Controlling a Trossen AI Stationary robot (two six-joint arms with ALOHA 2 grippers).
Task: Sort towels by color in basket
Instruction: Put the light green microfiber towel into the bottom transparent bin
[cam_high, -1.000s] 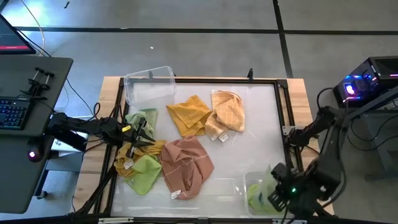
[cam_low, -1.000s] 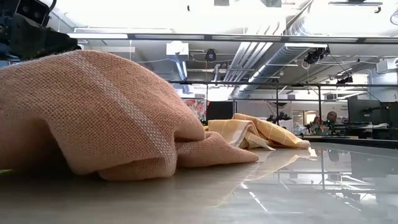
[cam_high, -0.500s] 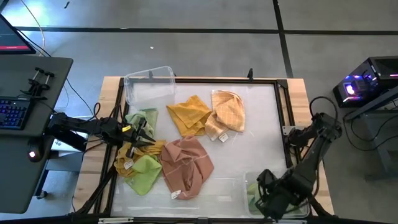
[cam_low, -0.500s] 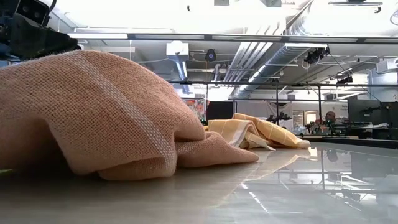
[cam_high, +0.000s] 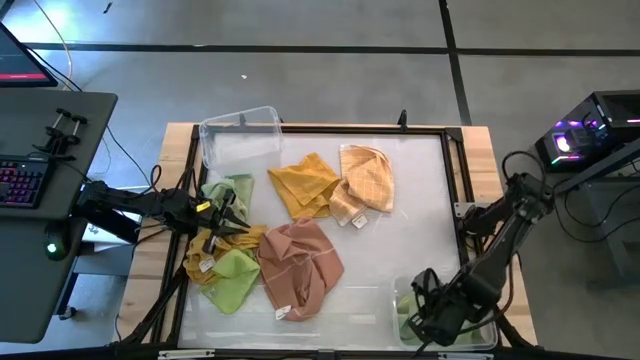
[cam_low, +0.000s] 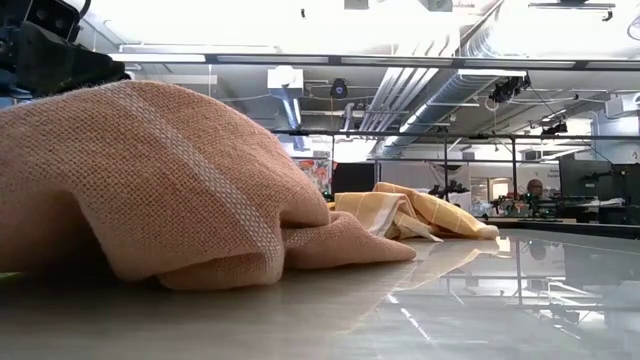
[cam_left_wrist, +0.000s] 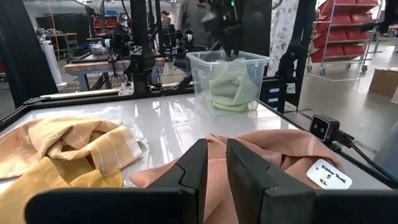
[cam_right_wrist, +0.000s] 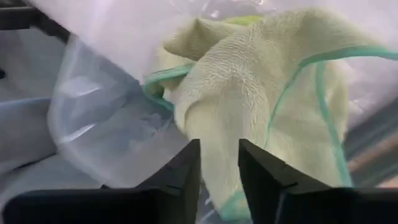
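While parked beside the pink towel (cam_left_wrist: 261, 152), left gripper (cam_left_wrist: 211, 163) nearly clenched, empty; right gripper (cam_right_wrist: 217, 163) slightly parted, released above green towel (cam_right_wrist: 261, 93) in bin (cam_high: 400, 300).

Bench (cam_high: 420, 215): towel cluster (cam_high: 280, 235) lies left of centre. One bin (cam_high: 240, 135) sits at the far left corner; another bin (cam_high: 400, 300), holding a towel (cam_left_wrist: 230, 87), sits near right.

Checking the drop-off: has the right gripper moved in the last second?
Yes. The right gripper has shifted slightly toward the table's middle, over the clear bin holding green towels.
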